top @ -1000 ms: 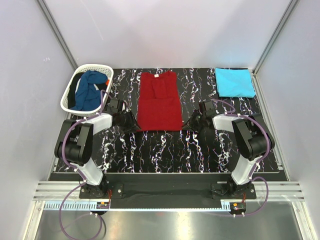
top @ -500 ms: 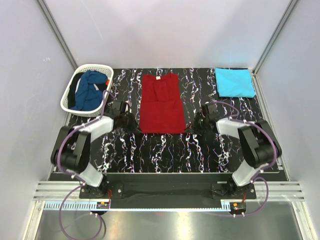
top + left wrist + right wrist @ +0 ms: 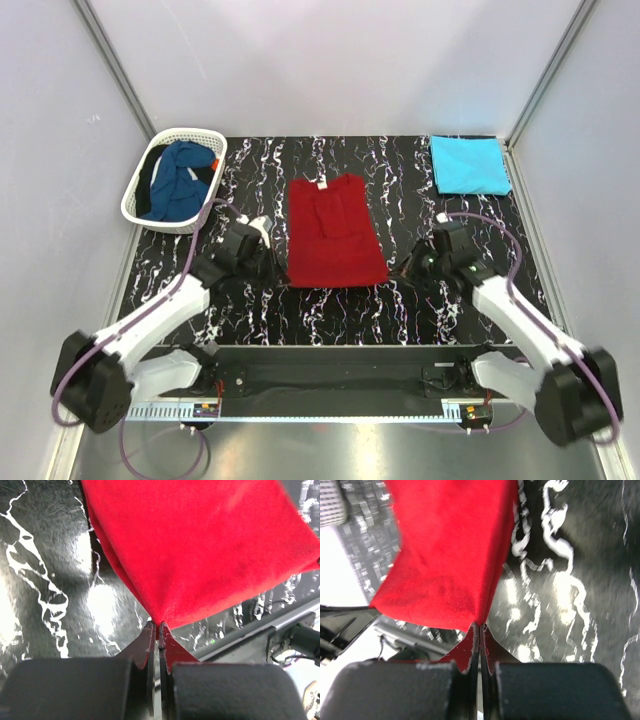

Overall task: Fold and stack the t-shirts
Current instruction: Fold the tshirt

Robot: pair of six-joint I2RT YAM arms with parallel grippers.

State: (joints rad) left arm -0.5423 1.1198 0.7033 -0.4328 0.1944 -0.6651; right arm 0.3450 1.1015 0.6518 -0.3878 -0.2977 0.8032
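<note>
- The red shirt [image 3: 335, 232] is in the middle of the black marbled table [image 3: 330, 315]. It's folded into a narrow rectangle with the collar at the far end.
- The left gripper [image 3: 159, 627] is clamped tight on the near-left corner of the red shirt. In the wrist view the cloth comes to a point right where the two fingertips meet, with no gap between them.
- The right gripper [image 3: 480, 627] is doing the same on the near-right corner, with the fingers pressed together and the red cloth pinched at the tips.
- Both arms are stretched low over the table, one on each side of the shirt's near edge.
- The turquoise shirt [image 3: 468, 165] is folded flat at the far right corner of the table, well apart from the red one.
- The dark blue shirt [image 3: 178, 180] is bunched up inside the white basket [image 3: 135, 195] at the far left. There's some other dark cloth in there with it, but I can't make out what.
</note>
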